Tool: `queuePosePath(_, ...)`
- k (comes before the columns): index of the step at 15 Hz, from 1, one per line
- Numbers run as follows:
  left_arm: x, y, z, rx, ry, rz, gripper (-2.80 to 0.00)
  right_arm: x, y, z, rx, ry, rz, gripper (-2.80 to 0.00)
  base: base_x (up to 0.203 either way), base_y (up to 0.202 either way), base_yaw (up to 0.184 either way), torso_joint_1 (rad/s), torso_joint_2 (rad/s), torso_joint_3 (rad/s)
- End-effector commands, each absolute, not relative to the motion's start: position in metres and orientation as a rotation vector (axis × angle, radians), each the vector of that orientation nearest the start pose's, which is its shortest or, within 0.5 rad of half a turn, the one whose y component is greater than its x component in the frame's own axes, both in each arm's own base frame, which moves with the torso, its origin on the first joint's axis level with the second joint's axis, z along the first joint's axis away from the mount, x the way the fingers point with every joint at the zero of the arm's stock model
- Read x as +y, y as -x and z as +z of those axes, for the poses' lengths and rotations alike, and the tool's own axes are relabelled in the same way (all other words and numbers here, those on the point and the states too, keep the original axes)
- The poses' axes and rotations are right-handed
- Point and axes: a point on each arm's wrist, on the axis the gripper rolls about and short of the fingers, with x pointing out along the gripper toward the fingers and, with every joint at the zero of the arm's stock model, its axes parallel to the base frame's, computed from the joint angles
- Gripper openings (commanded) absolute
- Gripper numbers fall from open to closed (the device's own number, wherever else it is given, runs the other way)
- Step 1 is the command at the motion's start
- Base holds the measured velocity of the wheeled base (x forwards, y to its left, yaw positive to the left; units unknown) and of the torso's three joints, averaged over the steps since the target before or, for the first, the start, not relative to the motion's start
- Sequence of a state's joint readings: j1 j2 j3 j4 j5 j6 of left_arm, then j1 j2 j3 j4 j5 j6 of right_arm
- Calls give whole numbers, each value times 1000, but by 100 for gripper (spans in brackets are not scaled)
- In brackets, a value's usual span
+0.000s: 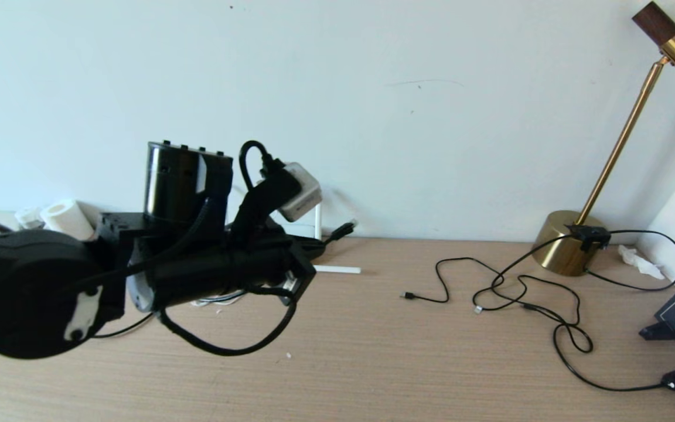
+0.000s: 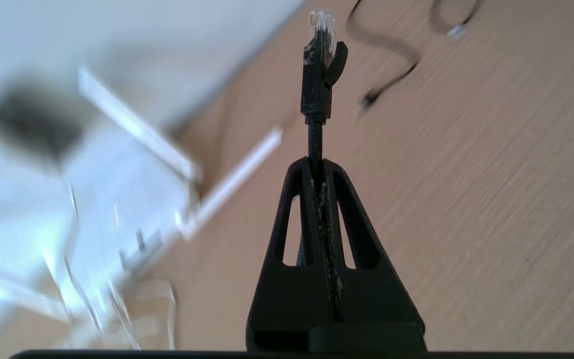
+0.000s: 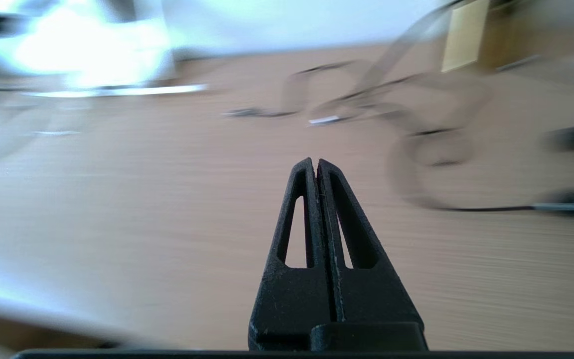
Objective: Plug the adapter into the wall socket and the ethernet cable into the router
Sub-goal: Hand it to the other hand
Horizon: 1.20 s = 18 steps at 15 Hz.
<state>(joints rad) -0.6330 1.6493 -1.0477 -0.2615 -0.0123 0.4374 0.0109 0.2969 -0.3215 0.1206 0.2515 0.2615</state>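
A pale wood tabletop [image 1: 372, 351] runs against a white wall [image 1: 372, 88], and my left arm [image 1: 27, 293] reaches in over its left side, covering much of what lies there. Behind the arm, near the tabletop's back edge, sits the white router [image 2: 127, 199], flat with stick antennas, one antenna lying along the wood. At the back right corner stands a brass lamp [image 1: 566, 243], and thin black cables [image 1: 525, 293] trail loosely across the right half of the tabletop. My left end effector [image 2: 317, 164] is clamped tight on the ethernet cable [image 2: 315, 89], just behind its black boot, so the clear plug tip sticks out past the fingers, above the wood and just beside the router's edge. My right end effector [image 3: 316, 164] is closed with nothing in it, hovering over bare wood nearer the front edge.
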Motion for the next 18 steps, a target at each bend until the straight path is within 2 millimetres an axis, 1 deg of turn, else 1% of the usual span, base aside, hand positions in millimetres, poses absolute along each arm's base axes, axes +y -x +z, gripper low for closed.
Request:
queuePosePath(1,-200,-245,238,81,-605,-828,-280,9,-35,183,359,-372,340,-280,0,0,0,0,0,0)
queuePosePath(2,-203,-237,242,37,-628,-890,-280,11,-58,192,443,-427,409,-280,0,0,0,0,0,0)
queuePosePath(4,-201,-224,253,-31,-634,-978,-280,15,-106,201,575,-523,535,-280,0,0,0,0,0,0)
queuePosePath(6,-200,-218,256,-110,-663,-1097,-280,18,-147,206,627,-587,665,-280,0,0,0,0,0,0)
queuePosePath(7,-202,-218,255,-142,-694,-1134,-280,19,-161,210,622,-600,745,-280,0,0,0,0,0,0)
queuePosePath(8,-205,-217,253,-154,-707,-1166,-280,21,-172,216,604,-606,858,0,0,0,0,0,0,0)
queuePosePath(9,-212,-213,250,-165,-718,-1202,-280,23,-175,224,577,-596,931,0,0,0,0,0,0,0)
queuePosePath(11,-227,-207,241,-171,-742,-1259,-280,26,-173,228,548,-572,964,0,0,0,0,0,0,0)
queuePosePath(13,-244,-202,233,-175,-753,-1315,-280,29,-161,230,511,-542,1003,0,0,0,0,0,0,0)
queuePosePath(15,-259,-206,231,-186,-755,-1333,-280,33,-145,225,483,-506,1053,0,0,0,0,0,0,0)
queuePosePath(16,-267,-208,231,-195,-755,-1340,-280,36,-140,222,464,-478,1079,0,0,0,0,0,0,0)
queuePosePath(18,-279,-212,234,-212,-757,-1332,-280,41,-138,220,464,-457,1117,0,0,0,0,0,0,0)
